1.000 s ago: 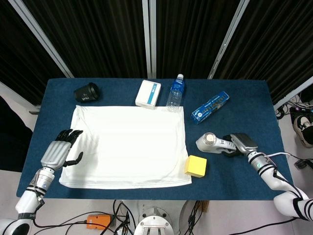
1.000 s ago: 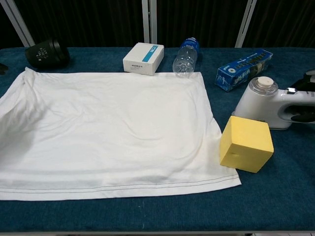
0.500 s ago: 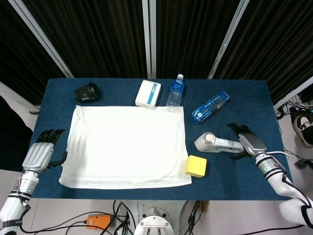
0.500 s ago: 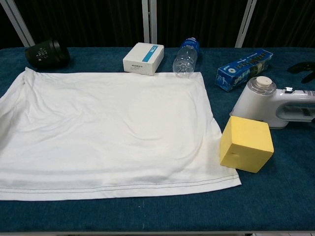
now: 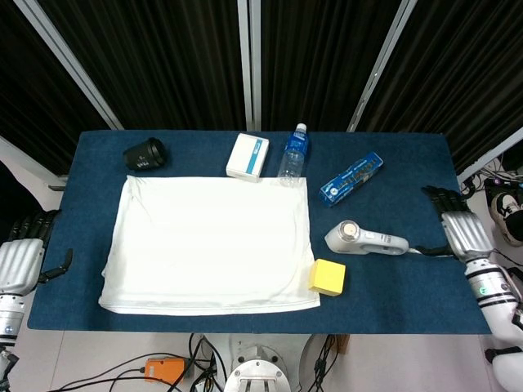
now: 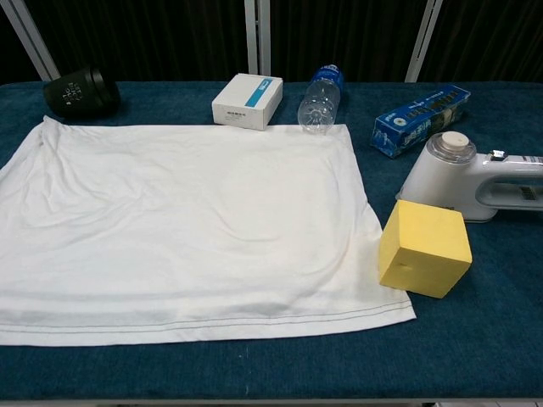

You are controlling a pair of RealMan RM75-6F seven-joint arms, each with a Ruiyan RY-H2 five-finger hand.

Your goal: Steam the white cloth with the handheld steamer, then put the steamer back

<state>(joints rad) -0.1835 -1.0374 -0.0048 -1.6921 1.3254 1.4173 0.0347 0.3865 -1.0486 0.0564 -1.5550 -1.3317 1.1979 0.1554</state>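
Both of your hands sit at the frame edges in the head view, holding nothing: your left hand [image 5: 18, 263] at the lower left, off the table's [image 5: 409, 155] edge, fingers extended; your right hand [image 5: 458, 229] at the right, fingers spread, apart from the steamer [image 5: 365, 239]. The steamer stands on its base right of center, handle toward your right hand, just beside the yellow block [image 5: 327, 277]. The white cloth [image 5: 212, 243] lies spread flat across the middle.
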